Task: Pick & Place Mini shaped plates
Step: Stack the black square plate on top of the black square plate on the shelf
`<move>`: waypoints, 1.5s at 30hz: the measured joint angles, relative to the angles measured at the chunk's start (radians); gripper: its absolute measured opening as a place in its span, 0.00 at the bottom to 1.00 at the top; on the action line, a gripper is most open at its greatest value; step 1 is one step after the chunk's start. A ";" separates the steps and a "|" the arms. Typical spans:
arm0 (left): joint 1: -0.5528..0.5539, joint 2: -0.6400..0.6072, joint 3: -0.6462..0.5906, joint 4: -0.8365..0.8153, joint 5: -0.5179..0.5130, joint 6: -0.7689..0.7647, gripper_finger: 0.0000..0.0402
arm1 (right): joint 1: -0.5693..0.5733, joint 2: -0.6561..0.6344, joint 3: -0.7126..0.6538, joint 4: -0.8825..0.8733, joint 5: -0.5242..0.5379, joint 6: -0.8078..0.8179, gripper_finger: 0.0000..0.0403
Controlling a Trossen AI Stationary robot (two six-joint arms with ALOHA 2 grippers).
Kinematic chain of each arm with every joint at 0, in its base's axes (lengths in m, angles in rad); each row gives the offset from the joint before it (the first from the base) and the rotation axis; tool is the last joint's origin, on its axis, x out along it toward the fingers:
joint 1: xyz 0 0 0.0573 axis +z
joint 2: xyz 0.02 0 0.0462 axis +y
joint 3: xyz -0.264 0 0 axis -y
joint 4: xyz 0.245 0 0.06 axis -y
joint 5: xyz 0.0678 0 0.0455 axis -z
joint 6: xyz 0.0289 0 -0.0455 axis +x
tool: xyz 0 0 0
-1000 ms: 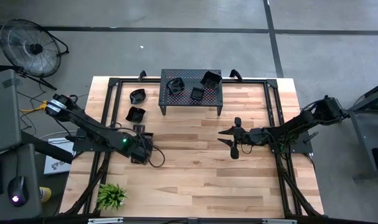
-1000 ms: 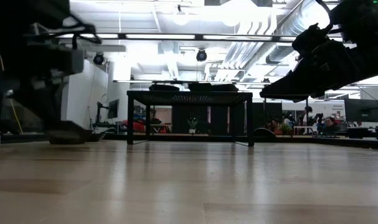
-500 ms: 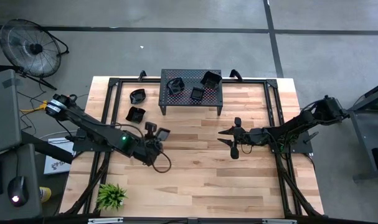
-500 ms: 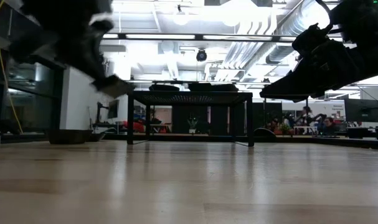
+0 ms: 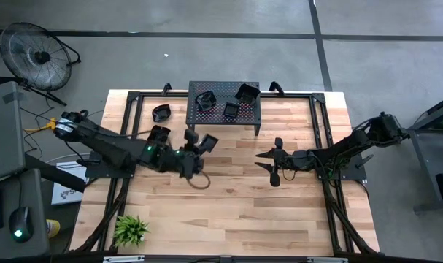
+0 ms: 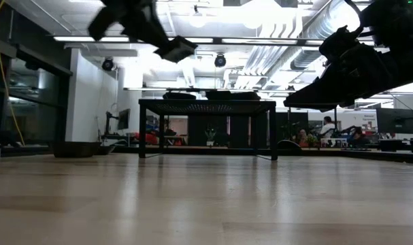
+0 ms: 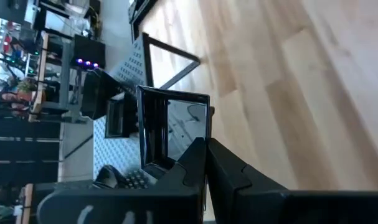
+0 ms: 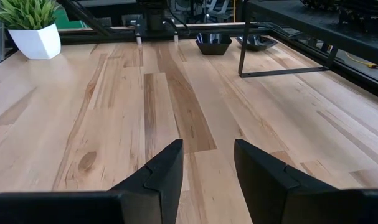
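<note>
Above the table, just in front of the stand's left end, my left gripper is clamped shut on one square mini plate, gripping it by the rim. Left wrist view shows the same plate pinched between my fingers, tilted on edge, with the perforated stand beyond it. Low view has that plate held high, above the level of the stand top.

My right gripper hovers over the right half of the table, jaws apart, holding nothing; right wrist view shows only bare wood between its fingers.

Other plates: three sit on the stand, namely a lobed one at the left, a small square one in the middle and a larger square one at the back right. Two more lie on the table left of the stand, one farther back, one nearer, just beside my left arm.

Plant sits at the front left corner.
</note>
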 joint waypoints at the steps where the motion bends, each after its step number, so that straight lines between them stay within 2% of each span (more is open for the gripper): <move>1: 0.020 0.003 0.009 0.005 0.011 0.025 0.01 | 0.000 0.000 0.000 0.000 0.000 0.000 0.34; 7: 0.139 0.019 0.064 0.055 0.101 0.152 0.01 | 0.000 0.000 0.000 -0.011 0.001 0.000 0.34; 11: 0.210 0.037 0.089 0.150 0.152 0.231 0.01 | 0.000 0.000 0.000 -0.014 0.009 0.000 0.34; 14: 0.256 0.069 0.124 0.223 0.172 0.279 0.01 | 0.000 0.000 0.000 -0.014 0.013 0.000 0.34; 20: 0.332 0.161 0.203 0.245 0.190 0.297 0.01 | 0.000 0.003 0.001 -0.018 0.015 0.000 0.34; 27: 0.360 0.288 0.309 0.220 0.191 0.319 0.01 | 0.000 0.007 0.000 -0.036 0.014 0.006 0.34; 32: 0.364 0.351 0.350 0.183 0.118 0.351 0.01 | 0.000 0.007 0.000 -0.040 0.015 0.008 0.34; 40: 0.373 0.390 0.356 0.168 0.068 0.395 0.01 | 0.000 0.007 0.000 -0.053 0.021 0.008 0.34; 45: 0.410 0.390 0.356 0.178 0.086 0.383 0.01 | 0.000 0.007 0.000 -0.054 0.021 0.009 0.34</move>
